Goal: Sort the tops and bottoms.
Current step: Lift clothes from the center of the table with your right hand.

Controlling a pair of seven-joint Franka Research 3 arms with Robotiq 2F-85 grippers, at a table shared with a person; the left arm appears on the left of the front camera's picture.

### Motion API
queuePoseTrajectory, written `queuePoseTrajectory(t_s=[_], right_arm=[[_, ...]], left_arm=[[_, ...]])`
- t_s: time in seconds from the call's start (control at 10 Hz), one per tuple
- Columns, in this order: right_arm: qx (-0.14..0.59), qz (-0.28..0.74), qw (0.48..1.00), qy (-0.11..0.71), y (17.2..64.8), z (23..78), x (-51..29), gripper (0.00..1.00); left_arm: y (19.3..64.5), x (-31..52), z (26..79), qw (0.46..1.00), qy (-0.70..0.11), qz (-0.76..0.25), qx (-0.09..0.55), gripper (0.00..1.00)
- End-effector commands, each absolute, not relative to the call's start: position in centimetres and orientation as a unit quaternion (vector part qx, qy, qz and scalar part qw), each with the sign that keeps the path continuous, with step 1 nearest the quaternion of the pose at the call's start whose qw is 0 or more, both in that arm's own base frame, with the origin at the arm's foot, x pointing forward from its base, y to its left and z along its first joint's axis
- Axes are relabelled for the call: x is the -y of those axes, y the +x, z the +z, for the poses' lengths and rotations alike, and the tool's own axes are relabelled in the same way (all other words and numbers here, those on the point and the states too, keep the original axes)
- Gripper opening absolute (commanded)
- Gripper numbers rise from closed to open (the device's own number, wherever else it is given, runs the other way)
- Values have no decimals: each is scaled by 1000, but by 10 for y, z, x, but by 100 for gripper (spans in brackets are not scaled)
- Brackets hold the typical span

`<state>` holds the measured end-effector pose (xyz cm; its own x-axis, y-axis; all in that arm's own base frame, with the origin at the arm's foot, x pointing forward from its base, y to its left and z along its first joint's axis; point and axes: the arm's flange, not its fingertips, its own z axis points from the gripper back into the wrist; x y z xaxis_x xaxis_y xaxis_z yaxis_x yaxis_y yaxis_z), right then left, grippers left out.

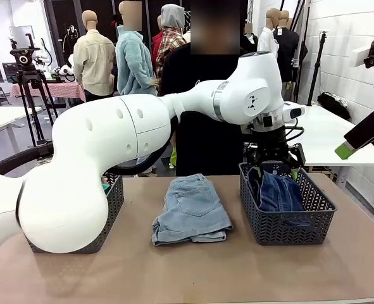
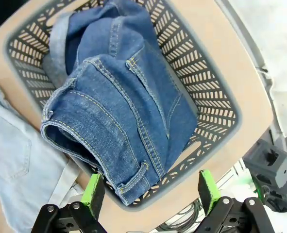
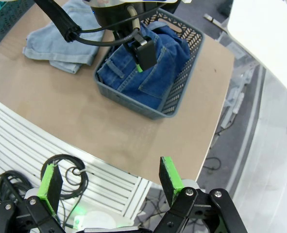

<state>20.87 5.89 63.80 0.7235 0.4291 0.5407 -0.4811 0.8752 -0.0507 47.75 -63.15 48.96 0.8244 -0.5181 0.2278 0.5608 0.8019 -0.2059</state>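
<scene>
Two spread wide: left pincer, right pincer; dark denim shorts crumpled in basket.

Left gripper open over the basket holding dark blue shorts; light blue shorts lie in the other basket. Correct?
No. The left gripper is open over the basket holding the dark blue shorts, but the light blue shorts lie on the table beside it, as the front view shows.

Left hand reaches across pointing down, jaws apart; right hand raised, likewise.
</scene>
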Motion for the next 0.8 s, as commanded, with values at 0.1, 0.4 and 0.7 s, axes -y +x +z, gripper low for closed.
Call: queuePoseTrajectory(t_s=[0.1,0.4,0.7], right_arm=[[280,248,926,49,212,639,-60,100],[280,248,926,49,212,639,-60,100],[280,248,926,49,212,639,-60,100]], left_arm=[[477,629,492,949,-127,-279,77,100],[477,629,492,949,-127,-279,77,100],[470,619,505,944,-98,-304,77,100]])
